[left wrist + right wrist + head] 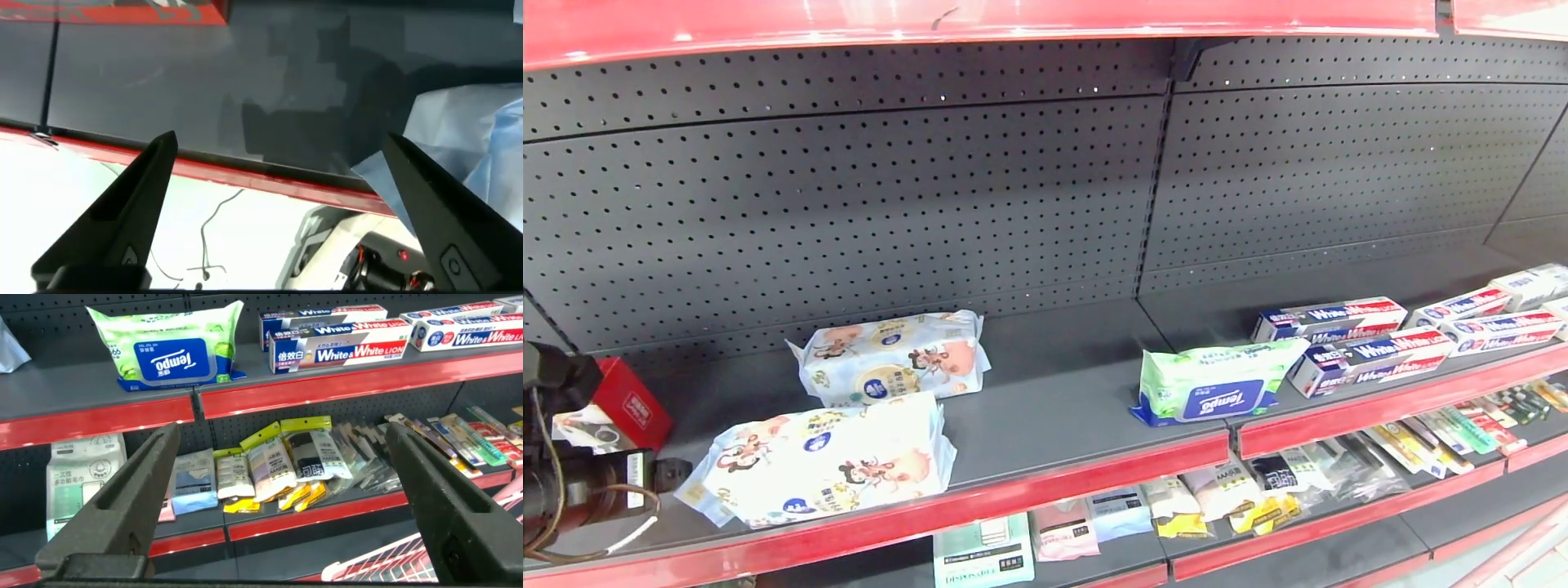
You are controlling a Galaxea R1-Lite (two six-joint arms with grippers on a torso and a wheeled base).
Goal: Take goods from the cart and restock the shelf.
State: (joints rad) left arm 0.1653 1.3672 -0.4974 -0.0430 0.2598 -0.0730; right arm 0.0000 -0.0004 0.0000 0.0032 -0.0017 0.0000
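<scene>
Two cartoon-printed wipe packs lie on the left of the dark shelf (1062, 408), one near the front edge (825, 461) and one behind it (890, 355). A green wipe pack (1217, 384) (167, 347) lies mid-shelf, with blue-and-red toothpaste boxes (1372, 347) (339, 339) to its right. My left gripper (279, 143) is open and holds nothing, hovering at the shelf's red front lip (245, 171) just left of the near pack, whose pale blue wrap (482, 139) is beside one finger. My right gripper (283, 429) is open and holds nothing, out in front of the shelves below the green pack.
A red box (629, 404) stands at the shelf's far left behind my left arm. The lower shelf holds hanging packets and toothbrushes (286, 461) (1339, 469). Red-and-white cart wire (384, 563) sits below the right gripper. A perforated back panel (849, 204) closes the shelf.
</scene>
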